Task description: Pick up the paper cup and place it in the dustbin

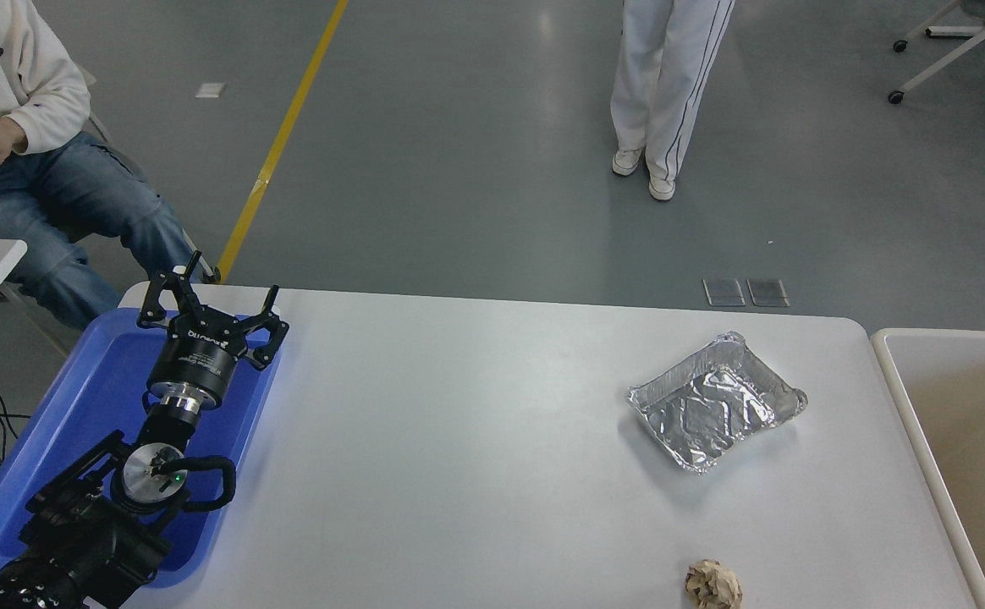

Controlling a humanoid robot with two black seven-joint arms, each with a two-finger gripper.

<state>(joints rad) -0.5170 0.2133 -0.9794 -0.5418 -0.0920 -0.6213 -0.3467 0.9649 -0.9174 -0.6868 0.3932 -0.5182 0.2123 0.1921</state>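
The paper cup does not show anywhere in the head view. The dustbin [886, 364] stands off the table's right edge, with an off-white rounded rim and a beige inside; only its left part shows. My left gripper [209, 296] is parked over the blue tray at the lower left, its fingers spread open and empty. My right arm and gripper are out of view.
A crinkled silver foil tray [715, 400] lies on the white table [459, 440] at the right. A crumpled brown paper ball [713, 584] sits near the front edge. A blue plastic tray [78, 423] lies under the left arm. One person sits at the far left, another stands beyond the table.
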